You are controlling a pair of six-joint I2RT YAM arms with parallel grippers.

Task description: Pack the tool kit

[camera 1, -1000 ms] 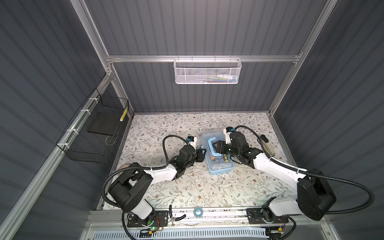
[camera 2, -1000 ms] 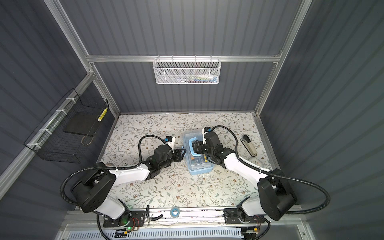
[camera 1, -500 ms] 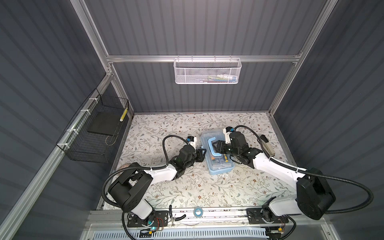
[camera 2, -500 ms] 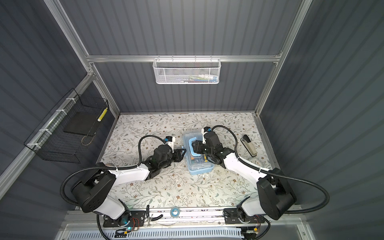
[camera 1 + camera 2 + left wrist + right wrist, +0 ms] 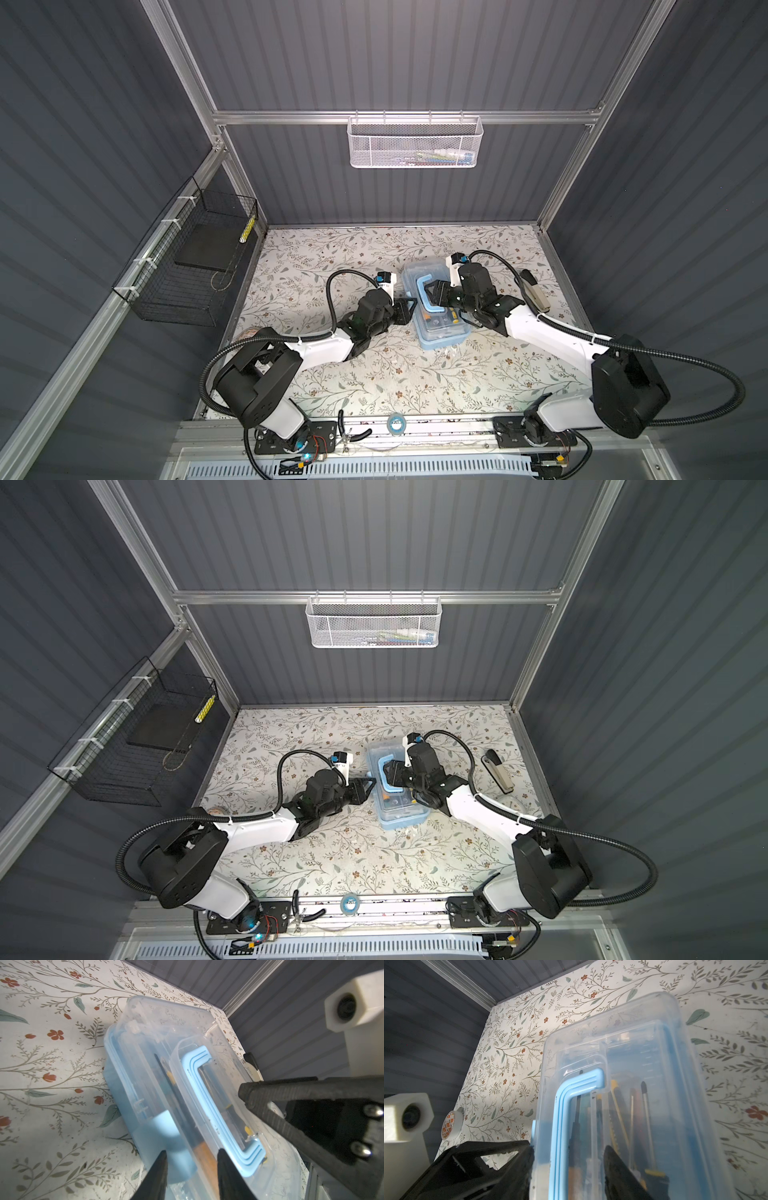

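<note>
No legible text; tape roll (image 5: 452, 1125) logos blurred.

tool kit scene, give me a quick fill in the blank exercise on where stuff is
The tool kit rests on the tabletop; its light-blue handle lies flat on the clear ___.
The white mesh basket hangs on the ___ wall.
The ___ wire basket hangs on a side wall.
Missing words: lid; back; black.

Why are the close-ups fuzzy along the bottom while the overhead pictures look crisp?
Left wrist view: the black fingertips sit close to the lens and blur; the flowered table is sharp. Right wrist view: the box is soft up close. Both top views: everything distant, sharp.
</note>
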